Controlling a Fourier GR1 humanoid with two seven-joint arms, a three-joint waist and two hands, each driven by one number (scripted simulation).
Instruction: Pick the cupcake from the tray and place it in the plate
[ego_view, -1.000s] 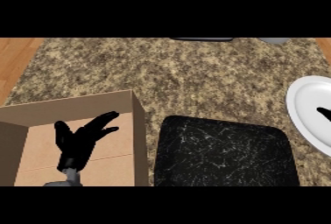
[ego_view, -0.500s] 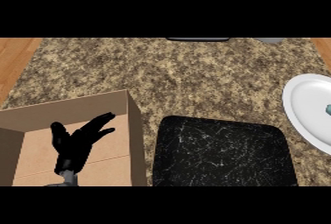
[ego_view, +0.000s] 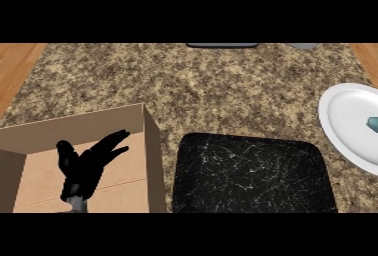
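Tray (ego_view: 251, 175) sits by left robot hand (ego_view: 87, 167), seemingly open.

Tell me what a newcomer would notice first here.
The black left hand, fingers spread, shows over an open cardboard box at lower left. Right of it lies a dark speckled tray, and a white plate sits at the right edge.

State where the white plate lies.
In the head view, the white plate lies at the right edge, up and right of the black tray.
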